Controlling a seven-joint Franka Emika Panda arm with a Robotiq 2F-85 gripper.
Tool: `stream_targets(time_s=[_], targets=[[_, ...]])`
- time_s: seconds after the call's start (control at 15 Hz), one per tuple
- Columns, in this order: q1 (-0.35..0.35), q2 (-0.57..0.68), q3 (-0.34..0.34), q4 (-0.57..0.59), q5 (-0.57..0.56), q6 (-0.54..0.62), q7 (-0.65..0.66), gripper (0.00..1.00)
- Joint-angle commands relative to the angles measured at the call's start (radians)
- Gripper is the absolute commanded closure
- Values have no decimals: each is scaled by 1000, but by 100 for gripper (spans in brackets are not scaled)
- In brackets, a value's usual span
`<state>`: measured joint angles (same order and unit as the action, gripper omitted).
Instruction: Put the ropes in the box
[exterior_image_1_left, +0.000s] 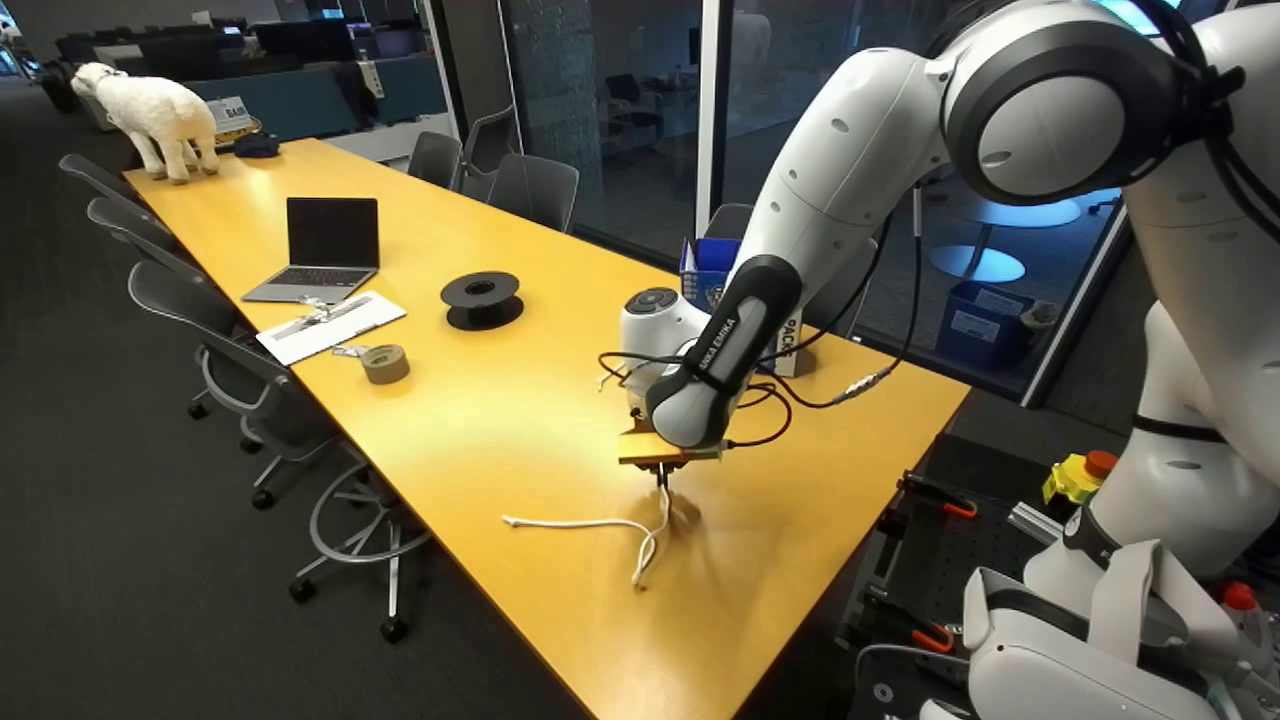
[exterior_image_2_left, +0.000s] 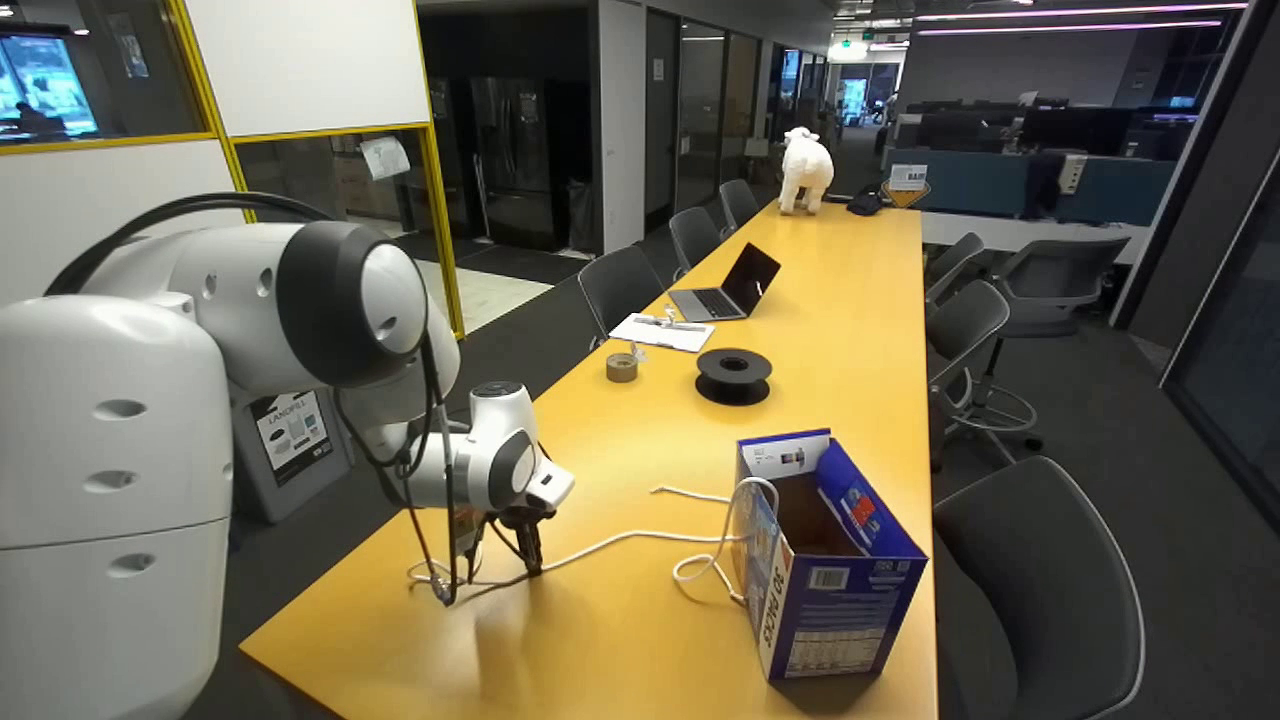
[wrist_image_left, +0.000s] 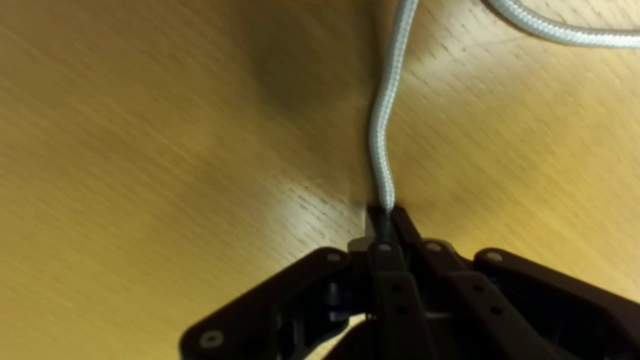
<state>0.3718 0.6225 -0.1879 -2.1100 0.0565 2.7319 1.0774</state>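
My gripper (exterior_image_1_left: 663, 482) is low over the near end of the table. In the wrist view its fingertips (wrist_image_left: 387, 212) are shut on a white rope (wrist_image_left: 384, 115). This rope (exterior_image_1_left: 575, 523) runs from the fingers onto the table, with a knotted end. In an exterior view, rope (exterior_image_2_left: 640, 534) also stretches from near the gripper (exterior_image_2_left: 535, 570) toward the box. More white rope (exterior_image_2_left: 720, 545) hangs in a loop over the box rim; whether these join is unclear. The blue box (exterior_image_2_left: 850, 610) stands upright and open-topped. The arm partly hides the box (exterior_image_1_left: 715, 255) in an exterior view.
A black spool (exterior_image_1_left: 481, 300), a tape roll (exterior_image_1_left: 385, 364), a clipboard (exterior_image_1_left: 340, 325) and a grey laptop (exterior_image_1_left: 330, 265) lie farther along the table. A white toy sheep (exterior_image_2_left: 806, 170) stands at the far end. Black cables (exterior_image_1_left: 775, 410) hang by the wrist.
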Motion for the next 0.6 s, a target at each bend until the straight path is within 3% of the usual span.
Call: stream_targets(time_s=[0.0,0.2,0.53], targets=[[-20,-30,3,-4,-26,-14,1,94],[2,-106,-36,-37,-67,-9,13,94],[62,-319,-153,-77,-263,21,124,95]])
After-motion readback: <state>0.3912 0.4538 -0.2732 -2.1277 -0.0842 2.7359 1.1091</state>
